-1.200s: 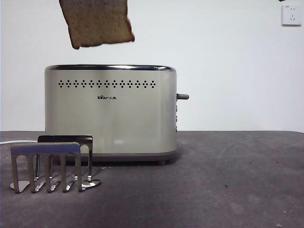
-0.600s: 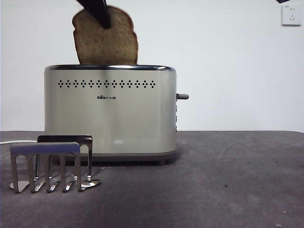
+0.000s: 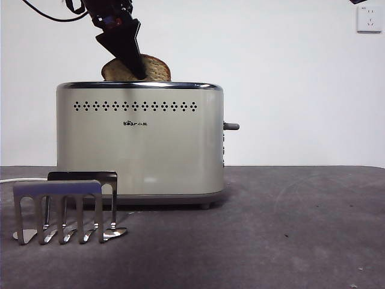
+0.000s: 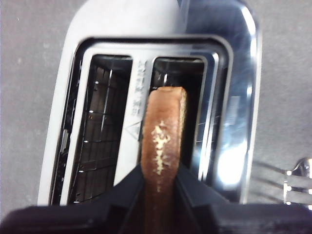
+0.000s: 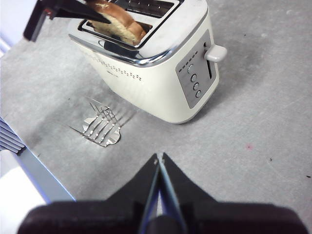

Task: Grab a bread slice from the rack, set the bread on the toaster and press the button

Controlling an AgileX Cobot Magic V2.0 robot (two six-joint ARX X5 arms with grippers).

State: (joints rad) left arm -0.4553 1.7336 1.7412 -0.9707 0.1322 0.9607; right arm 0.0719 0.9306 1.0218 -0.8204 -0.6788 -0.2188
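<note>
The slice of bread [image 3: 154, 68] stands partly sunk in the toaster [image 3: 139, 144], with only its domed top above the chrome rim. My left gripper [image 3: 137, 69] comes down from the upper left and is shut on the slice. In the left wrist view the bread [image 4: 163, 131] shows crust-on between the jaws, in the slot on the rack's side. The rack [image 3: 60, 208] stands without bread in front of the toaster's left end. The grey lever [image 3: 231, 126] sticks out of the toaster's right end. My right gripper [image 5: 158, 163] hangs shut, holding nothing, high above the table in front of the lever [image 5: 215, 52].
A white cable [image 3: 21, 179] runs off to the left behind the rack. A wall socket [image 3: 368, 19] sits at the upper right. Dark grey table surface [image 3: 301, 229] stretches to the right of the toaster. The toaster's second slot [image 4: 97, 131] holds nothing.
The left gripper has come down with the bread, from hanging above the toaster to sinking it into the slot. The lever sits slightly lower. The right arm has not moved.
</note>
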